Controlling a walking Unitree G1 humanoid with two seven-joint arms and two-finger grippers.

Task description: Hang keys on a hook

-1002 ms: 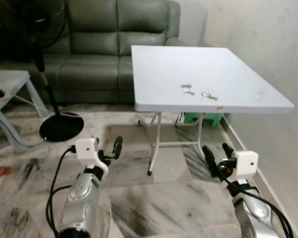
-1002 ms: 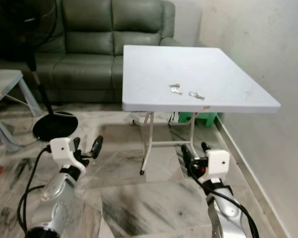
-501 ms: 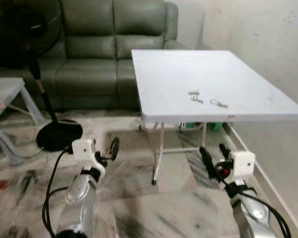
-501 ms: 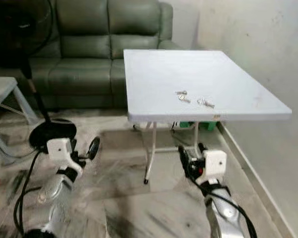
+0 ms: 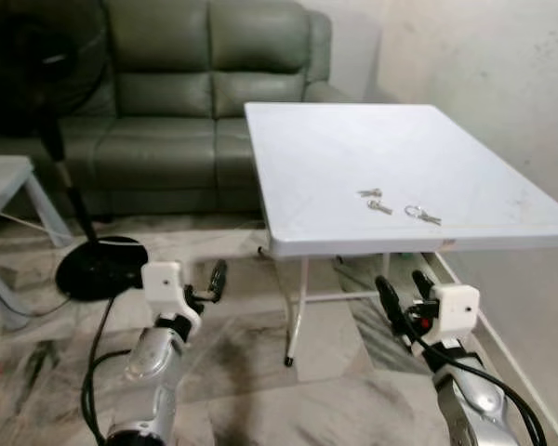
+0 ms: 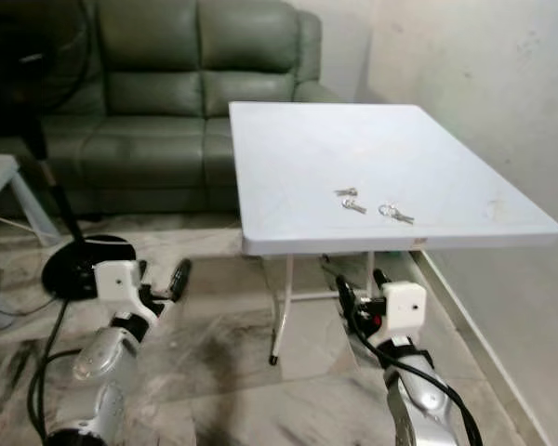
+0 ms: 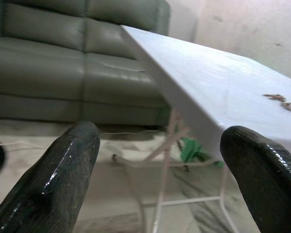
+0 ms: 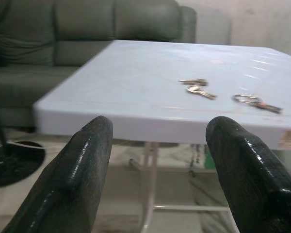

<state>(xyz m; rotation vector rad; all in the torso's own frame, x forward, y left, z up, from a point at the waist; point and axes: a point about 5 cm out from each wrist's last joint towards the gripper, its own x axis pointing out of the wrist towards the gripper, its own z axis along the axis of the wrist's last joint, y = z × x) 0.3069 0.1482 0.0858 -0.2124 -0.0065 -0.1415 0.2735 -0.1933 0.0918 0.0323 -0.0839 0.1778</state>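
1. A living room with a marble-patterned floor, a green leather sofa (image 5: 195, 84) and a white folding tabletop (image 5: 391, 167) against the wall.
2. Two small bunches of metal keys (image 5: 375, 201) and (image 5: 421, 215) lie near the tabletop's front edge.
3. Left hand (image 5: 205, 283) and right hand (image 5: 407, 295) hang low before the tabletop, both spread wide, empty.
4. Approach step, I'd judge; next the right hand must rise over the keys.
5. No hook is visible.

Legible text, labels, brands, numbers, signs: none recorded. The desk (image 5: 335, 158) top was plain white and unmarked; a small mark on its front edge, below the keys (image 5: 422, 215), was too small and blurred to read.
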